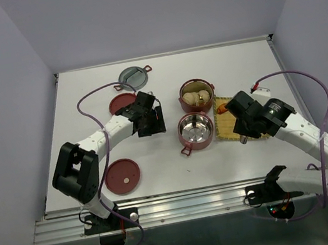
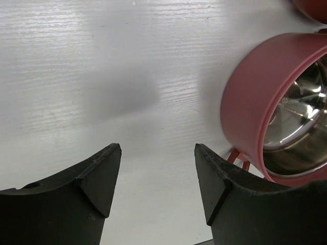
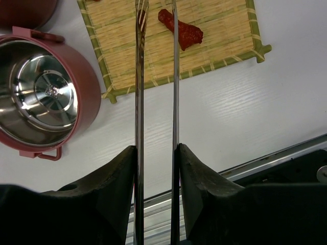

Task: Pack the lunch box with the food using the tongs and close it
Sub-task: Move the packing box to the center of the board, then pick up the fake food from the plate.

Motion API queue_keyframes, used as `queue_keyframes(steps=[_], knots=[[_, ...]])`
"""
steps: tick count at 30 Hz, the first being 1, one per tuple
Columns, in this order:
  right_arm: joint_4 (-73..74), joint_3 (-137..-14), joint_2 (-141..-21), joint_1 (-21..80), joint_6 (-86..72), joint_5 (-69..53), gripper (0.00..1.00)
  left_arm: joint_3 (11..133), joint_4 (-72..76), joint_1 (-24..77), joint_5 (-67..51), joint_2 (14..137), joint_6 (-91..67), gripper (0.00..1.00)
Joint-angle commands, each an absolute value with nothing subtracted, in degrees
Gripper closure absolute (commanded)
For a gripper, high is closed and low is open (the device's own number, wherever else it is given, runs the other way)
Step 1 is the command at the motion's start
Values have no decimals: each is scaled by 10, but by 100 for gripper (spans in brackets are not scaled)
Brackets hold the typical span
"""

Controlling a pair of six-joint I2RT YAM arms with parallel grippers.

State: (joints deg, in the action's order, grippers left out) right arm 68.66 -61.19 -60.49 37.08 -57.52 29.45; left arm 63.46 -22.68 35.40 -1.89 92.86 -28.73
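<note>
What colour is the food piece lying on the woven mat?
The food piece is reddish-orange, on the yellow mat; clearest in the right wrist view.

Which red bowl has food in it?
The far bowl, the one behind: pale buns sit inside it. The near bowl shows only bare shiny steel.

From overhead I see the whole table (image 1: 158, 161); my close wrist views share one bowl (image 2: 250, 112), at three and nine o'clock.

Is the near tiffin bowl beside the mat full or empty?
Empty: the near bowl shows only bare shiny steel inside; the buns sit in the far bowl.
</note>
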Motion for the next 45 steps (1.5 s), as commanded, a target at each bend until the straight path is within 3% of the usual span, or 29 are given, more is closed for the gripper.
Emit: queue_keyframes(steps=[1,16,31,45], knots=[[716,-633,-583,366,-597,320,57,655,-243,351,-6,914,-271,29],[707,-628,-569,366,-588,312,57,663,-239,350,-6,931,-268,29],[527,-671,-675,366,-536,313,54,643,-241,346,18,914,-271,29],[497,-657,-727,366,-531,323,52,641,-238,345,15,913,-261,29]])
